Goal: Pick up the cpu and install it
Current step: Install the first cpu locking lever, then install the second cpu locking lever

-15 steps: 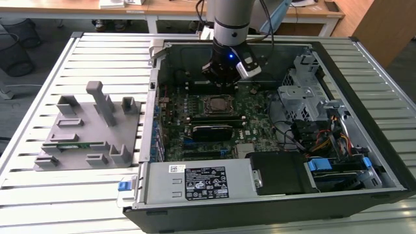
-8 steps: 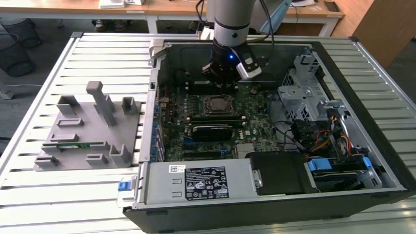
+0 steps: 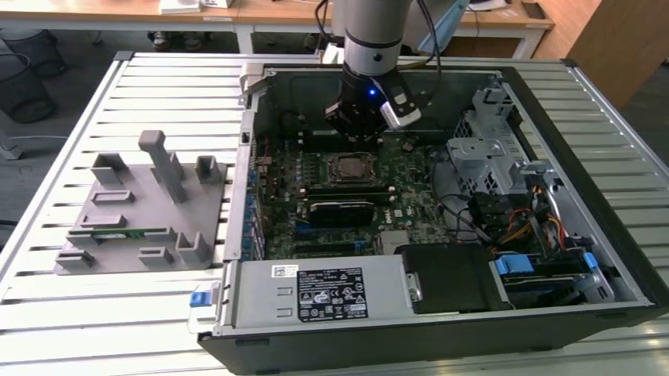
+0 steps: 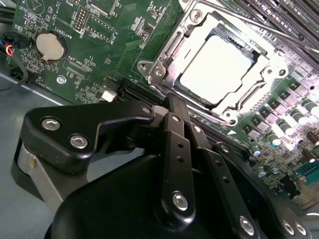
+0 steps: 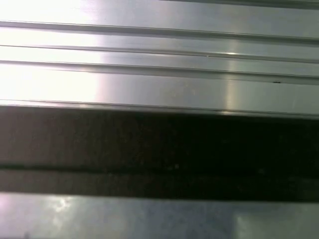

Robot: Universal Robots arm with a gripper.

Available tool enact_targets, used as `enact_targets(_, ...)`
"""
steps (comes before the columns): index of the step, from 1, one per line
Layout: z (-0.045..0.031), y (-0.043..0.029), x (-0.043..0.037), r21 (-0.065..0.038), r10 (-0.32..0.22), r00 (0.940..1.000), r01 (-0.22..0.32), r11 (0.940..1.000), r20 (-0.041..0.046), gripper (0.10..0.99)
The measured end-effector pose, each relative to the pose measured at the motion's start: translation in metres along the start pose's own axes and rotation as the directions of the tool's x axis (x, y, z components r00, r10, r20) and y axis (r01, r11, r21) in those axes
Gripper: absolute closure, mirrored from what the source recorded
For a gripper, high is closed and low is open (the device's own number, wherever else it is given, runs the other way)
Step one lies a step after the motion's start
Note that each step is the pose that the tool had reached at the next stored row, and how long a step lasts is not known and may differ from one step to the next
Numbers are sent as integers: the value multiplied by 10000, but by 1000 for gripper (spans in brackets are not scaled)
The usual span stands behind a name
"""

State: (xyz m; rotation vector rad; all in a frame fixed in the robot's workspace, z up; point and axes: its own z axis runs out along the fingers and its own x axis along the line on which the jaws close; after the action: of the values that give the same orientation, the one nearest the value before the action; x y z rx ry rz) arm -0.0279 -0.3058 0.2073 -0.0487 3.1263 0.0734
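The cpu (image 4: 215, 69) shows its silvery-white top and lies flat inside the metal frame of the motherboard socket (image 3: 350, 167). My gripper (image 3: 353, 139) hangs inside the open computer case, just above the board and a little behind the socket in the exterior view. In the second wrist view the black fingers (image 4: 174, 124) meet at their tips beside the socket's edge, and the gripper (image 4: 172, 102) is shut with nothing in it.
The case walls (image 3: 246, 157) ring the motherboard. A drive cage (image 3: 491, 149) and cables stand at the exterior view's right, a power supply (image 3: 324, 290) at the front. A grey fixture (image 3: 146, 204) with a green memory stick (image 3: 117, 233) sits on the slatted table (image 5: 159, 79).
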Motion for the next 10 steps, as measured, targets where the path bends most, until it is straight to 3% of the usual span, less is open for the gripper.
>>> enact_targets(10, -1, -30, 0, 1, 0, 10000, 0, 10000, 0, 980)
